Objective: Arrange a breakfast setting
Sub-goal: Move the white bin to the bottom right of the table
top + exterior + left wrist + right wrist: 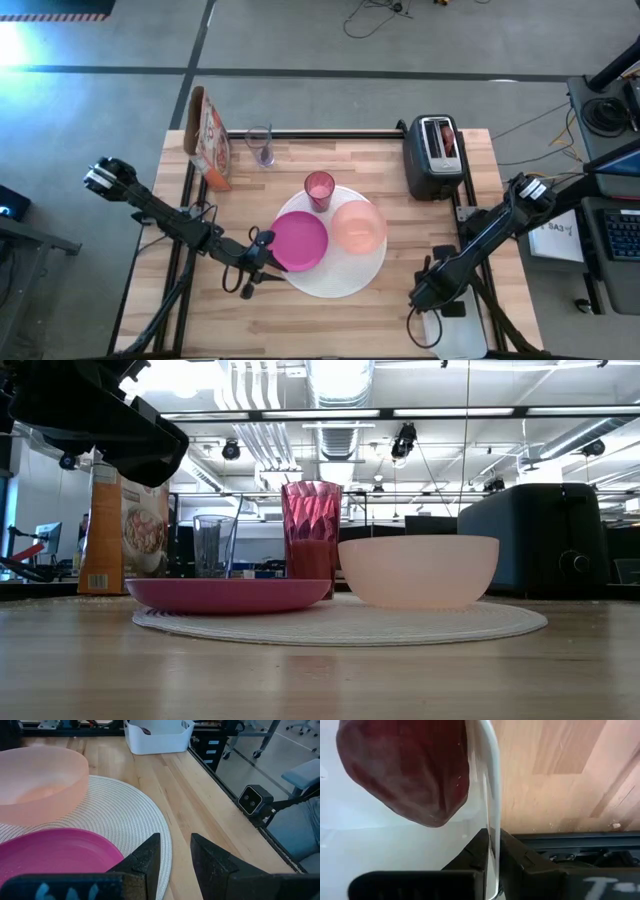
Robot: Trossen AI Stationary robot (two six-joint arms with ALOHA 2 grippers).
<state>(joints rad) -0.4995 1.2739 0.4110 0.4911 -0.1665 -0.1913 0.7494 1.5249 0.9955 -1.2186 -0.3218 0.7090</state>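
Note:
A round white woven mat [345, 275] lies mid-table. On it rest the magenta plate [298, 240] and the pale pink bowl [358, 226]; the pink tumbler [319, 190] stands at its far edge. The clear glass [262, 146] stands farther back left. My left gripper [175, 840] is open and empty, just off the magenta plate's [55, 852] near-left rim, above the mat's edge. My right gripper [494, 837] is at a white bin [450, 335] at the near right edge; the dark red fruit [405, 770] lies inside it. No spoon shows. My right gripper has the white bin's thin side wall [491, 815] between its two fingers, one finger inside the bin and one outside. The fingers lie across the wall's rim. The bin's underside is out of view, so whether it is lifted I cannot tell.
A cereal box [210, 135] stands at the far left and a black toaster [435, 155] at the far right, with something tan and red in its slot. Bare wood lies along the near edge between the two grippers.

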